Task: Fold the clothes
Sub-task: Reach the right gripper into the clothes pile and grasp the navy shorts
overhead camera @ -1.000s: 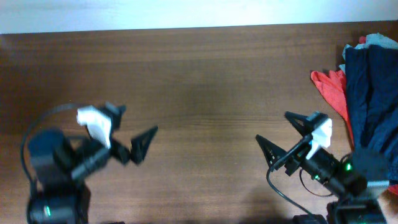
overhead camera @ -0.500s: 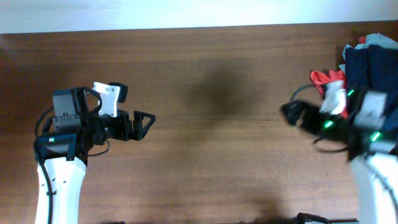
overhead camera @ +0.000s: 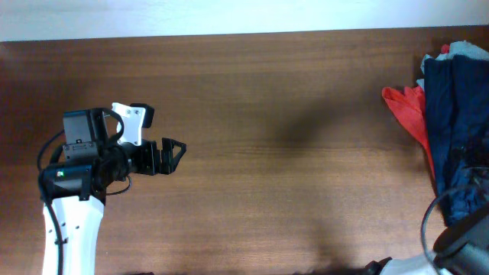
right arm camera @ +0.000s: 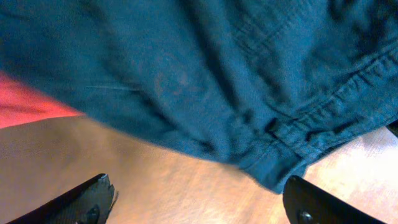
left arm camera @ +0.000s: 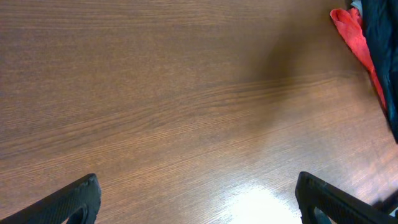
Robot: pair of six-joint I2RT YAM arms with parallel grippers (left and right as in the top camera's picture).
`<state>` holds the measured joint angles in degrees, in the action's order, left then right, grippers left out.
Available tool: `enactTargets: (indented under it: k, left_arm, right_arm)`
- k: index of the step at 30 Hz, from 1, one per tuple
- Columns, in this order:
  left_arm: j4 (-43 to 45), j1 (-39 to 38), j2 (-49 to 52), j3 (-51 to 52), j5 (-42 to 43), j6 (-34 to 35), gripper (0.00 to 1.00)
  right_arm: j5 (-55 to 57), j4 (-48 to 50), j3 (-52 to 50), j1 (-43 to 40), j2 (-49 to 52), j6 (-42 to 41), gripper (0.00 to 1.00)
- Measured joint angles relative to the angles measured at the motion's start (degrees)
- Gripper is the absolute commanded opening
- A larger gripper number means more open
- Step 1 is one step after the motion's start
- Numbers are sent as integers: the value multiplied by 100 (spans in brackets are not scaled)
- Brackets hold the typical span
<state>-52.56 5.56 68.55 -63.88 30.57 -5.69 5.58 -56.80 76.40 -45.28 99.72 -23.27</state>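
Observation:
The clothes lie in a pile at the table's right edge: dark navy shorts (overhead camera: 458,130), a red-orange garment (overhead camera: 409,114) sticking out to the left, and light grey fabric (overhead camera: 467,50) at the back. My left gripper (overhead camera: 173,153) is open and empty over bare wood at the far left, pointing right. Its wrist view shows both fingers (left arm camera: 74,200) wide apart, with the red-orange garment (left arm camera: 351,31) far off. My right gripper (right arm camera: 202,205) is open just in front of the navy shorts' hem (right arm camera: 280,155), touching nothing. Red-orange fabric (right arm camera: 25,102) shows at its left.
The brown wooden table (overhead camera: 275,114) runs to a white wall at the back. Only part of the right arm and its cable (overhead camera: 458,237) shows in the overhead view, at the bottom right corner beside the pile.
The right arm swung right, from the open table to the clothes pile, and now sits mostly outside the overhead view. The left arm turned toward the right, then held almost still.

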Motion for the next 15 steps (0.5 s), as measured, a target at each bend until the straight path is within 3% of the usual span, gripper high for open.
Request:
enactTargets:
  k: [7,10,13,15]
  left_arm:
    - [2,0,0,0,-4,0,100]
    - [0,0,0,0,-20,0,100]
    - [0,0,0,0,-22,0,100]
    - [0,0,0,0,-22,0,100]
  right_arm:
    - [474,42,-2,-2,1045,-70,67]
    - [518,162,-2,-2,1049,-79,47]
    - [599,214,-2,-2,1049,-63,4]
    - [595,212,-2,-2,1049,-52,4]
